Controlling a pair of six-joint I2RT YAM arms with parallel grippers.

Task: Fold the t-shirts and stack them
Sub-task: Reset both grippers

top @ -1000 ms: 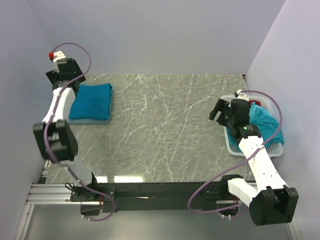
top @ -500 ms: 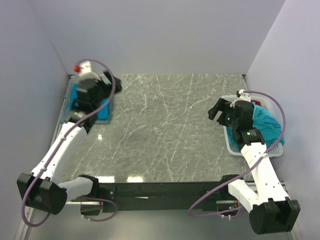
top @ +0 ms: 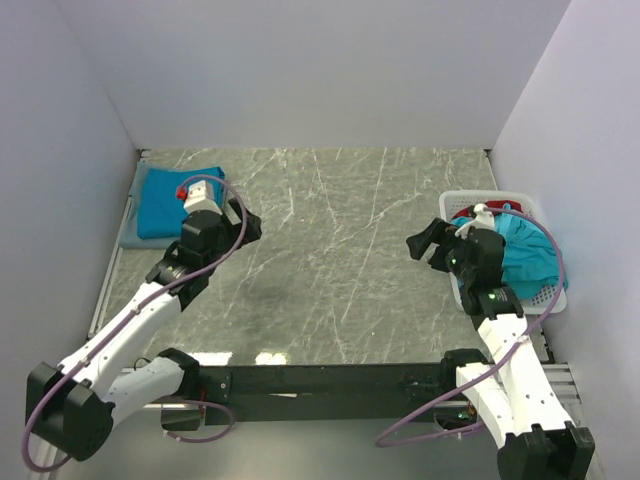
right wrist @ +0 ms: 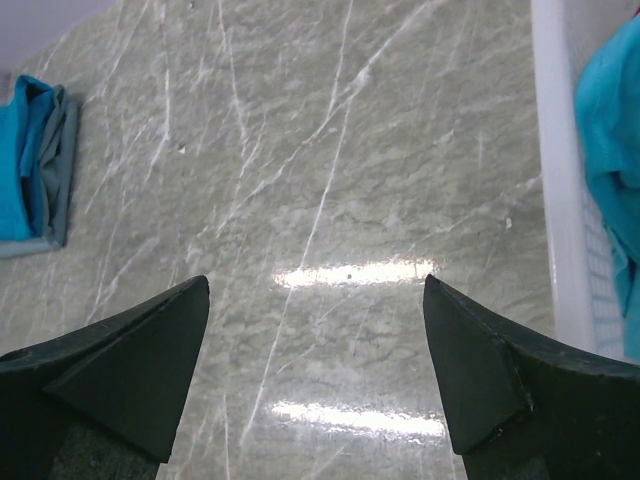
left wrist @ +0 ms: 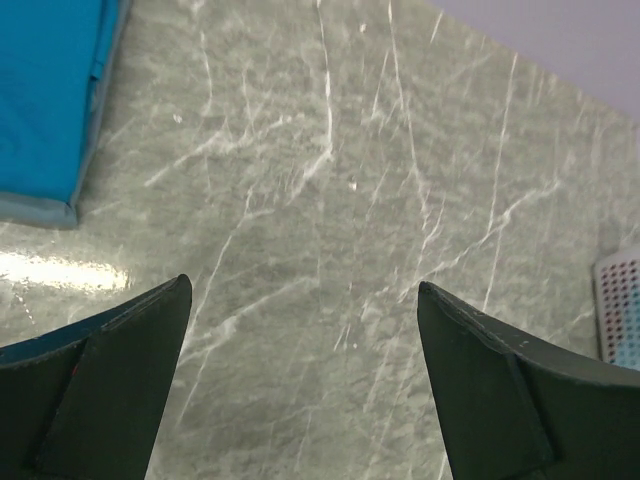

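Note:
A folded stack of t-shirts point(top: 165, 205) lies at the far left of the table, bright teal over a grey-blue layer; it also shows in the left wrist view point(left wrist: 45, 90) and the right wrist view point(right wrist: 30, 165). A crumpled teal t-shirt point(top: 525, 250) fills the white basket point(top: 500, 196) at the right, with a bit of red point(top: 465, 213) beside it. My left gripper point(top: 245, 225) hangs open to the right of the stack, over bare table point(left wrist: 303, 284). My right gripper point(top: 425, 245) stands open just left of the basket, nothing between its fingers point(right wrist: 316, 279).
The table is grey-green marble with white veins, closed in by lilac walls at the back and both sides. The basket's white wall point(right wrist: 558, 200) runs close by my right gripper's right finger. A corner of the basket point(left wrist: 620, 300) shows in the left wrist view.
My left arm has swung off the folded stack, down and rightward toward the table's middle. My right gripper has shifted slightly left and nearer, away from the basket.

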